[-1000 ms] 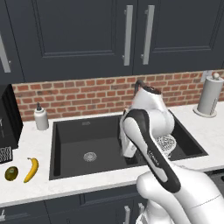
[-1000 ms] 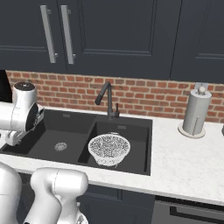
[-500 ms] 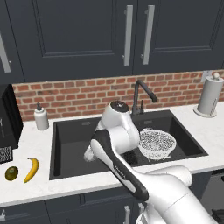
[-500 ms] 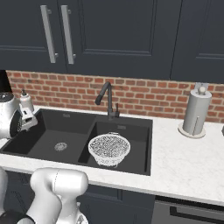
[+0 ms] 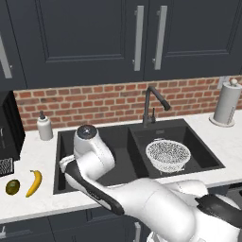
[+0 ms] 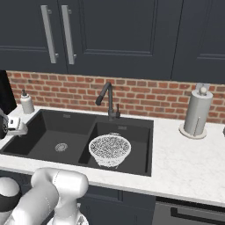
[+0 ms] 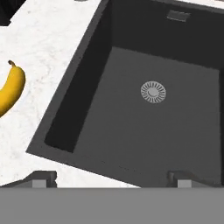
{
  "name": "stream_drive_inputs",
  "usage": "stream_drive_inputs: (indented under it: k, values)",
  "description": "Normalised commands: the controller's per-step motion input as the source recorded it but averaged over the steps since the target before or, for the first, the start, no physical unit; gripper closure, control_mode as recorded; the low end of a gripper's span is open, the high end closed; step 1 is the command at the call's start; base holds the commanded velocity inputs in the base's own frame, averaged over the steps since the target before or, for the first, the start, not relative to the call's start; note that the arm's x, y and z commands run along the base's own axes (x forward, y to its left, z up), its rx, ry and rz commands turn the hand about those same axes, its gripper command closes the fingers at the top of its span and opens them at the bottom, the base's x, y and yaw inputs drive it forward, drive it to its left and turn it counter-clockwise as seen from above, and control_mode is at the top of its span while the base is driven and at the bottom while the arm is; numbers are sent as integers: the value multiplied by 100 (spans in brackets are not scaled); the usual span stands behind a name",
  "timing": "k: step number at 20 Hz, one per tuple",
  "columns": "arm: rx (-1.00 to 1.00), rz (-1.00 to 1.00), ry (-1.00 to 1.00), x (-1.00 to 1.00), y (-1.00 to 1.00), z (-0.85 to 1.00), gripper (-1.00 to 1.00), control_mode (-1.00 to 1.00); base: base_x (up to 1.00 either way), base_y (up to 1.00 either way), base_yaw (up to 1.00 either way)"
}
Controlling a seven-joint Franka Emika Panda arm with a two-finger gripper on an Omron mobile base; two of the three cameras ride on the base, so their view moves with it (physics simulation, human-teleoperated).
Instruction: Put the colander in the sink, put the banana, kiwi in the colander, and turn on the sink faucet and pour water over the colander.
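The white speckled colander (image 5: 168,155) (image 6: 110,149) sits empty in the smaller right basin of the black sink (image 5: 203,149). Behind the divider stands the black sink faucet (image 5: 150,105) (image 6: 109,100), its spout angled over the colander. On the left counter lie the banana (image 5: 34,183) (image 7: 11,89) and, just left of it, the kiwi (image 5: 12,186). My gripper (image 7: 113,178) hovers over the front-left corner of the large left basin, a little right of the banana. Its fingertips (image 7: 41,177) stand wide apart with nothing between them, so it is open.
A white soap dispenser (image 5: 45,126) stands at the back left by the brick wall. A dark appliance (image 5: 7,137) occupies the far left counter. A paper towel roll (image 5: 225,101) stands at the right. The left basin's drain (image 7: 153,92) lies ahead of the hand.
The arm has swung left from beside the colander, across the sink, to the left basin's front-left corner. The colander stays in the right basin. The jaws remain open.
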Motion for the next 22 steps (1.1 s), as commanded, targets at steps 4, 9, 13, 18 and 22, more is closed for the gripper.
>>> stream_drive_inputs:
  k: [4, 9, 13, 18, 22]
  values:
    - [14, -40, 13, 40, 50, -10, -100, -100, 0, 0, 0]
    - [17, -24, 13, 34, 41, -8, -100, -100, 0, 0, 0]
    - [10, -12, 13, 17, 53, -31, -100, -100, 0, 0, 0]
    - [1, -7, 5, 9, 64, -37, -100, -100, 0, 0, 0]
    - [-1, -3, 0, 9, 60, -24, -100, -100, 0, 0, 0]
